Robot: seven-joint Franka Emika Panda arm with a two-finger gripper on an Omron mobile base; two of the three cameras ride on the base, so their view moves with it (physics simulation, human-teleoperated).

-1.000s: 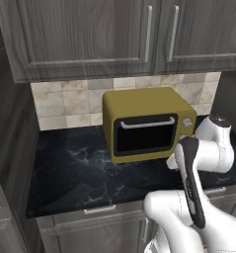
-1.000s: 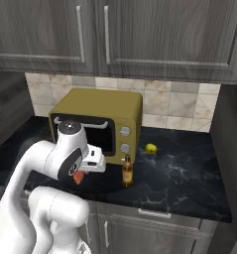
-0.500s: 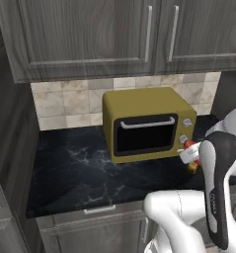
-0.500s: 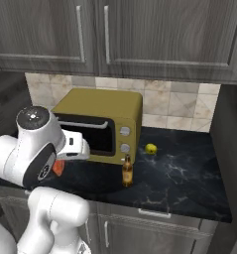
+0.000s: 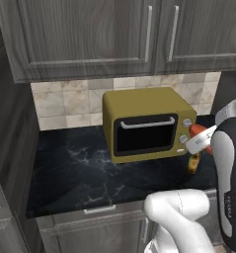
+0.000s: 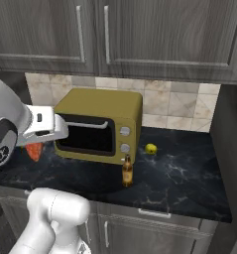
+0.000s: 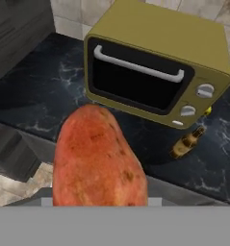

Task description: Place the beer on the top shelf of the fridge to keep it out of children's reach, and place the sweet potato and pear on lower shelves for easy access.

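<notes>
My gripper (image 6: 36, 144) is shut on the sweet potato (image 7: 98, 161), an orange-red tuber that looms large in the hand view. The same sweet potato (image 6: 34, 151) hangs under the white hand, off the counter's front left corner, and shows as sweet potato (image 5: 195, 131) at the right of the left base view. The beer (image 6: 127, 171), a brown bottle, stands upright on the counter in front of the toaster oven's right corner. The pear (image 6: 150, 148) lies on the counter just right of the oven. The fridge and its shelves are out of view.
An olive toaster oven (image 6: 100, 126) with its door closed sits on the black marble counter (image 6: 179, 183). Dark wood-grain wall cabinets (image 5: 114, 34) hang above it and drawers run below. A tall dark panel (image 6: 229, 149) bounds the counter's right end.
The arm has swung back from in front of the toaster oven toward the base, carrying the sweet potato. The beer and the pear have stayed in place.
</notes>
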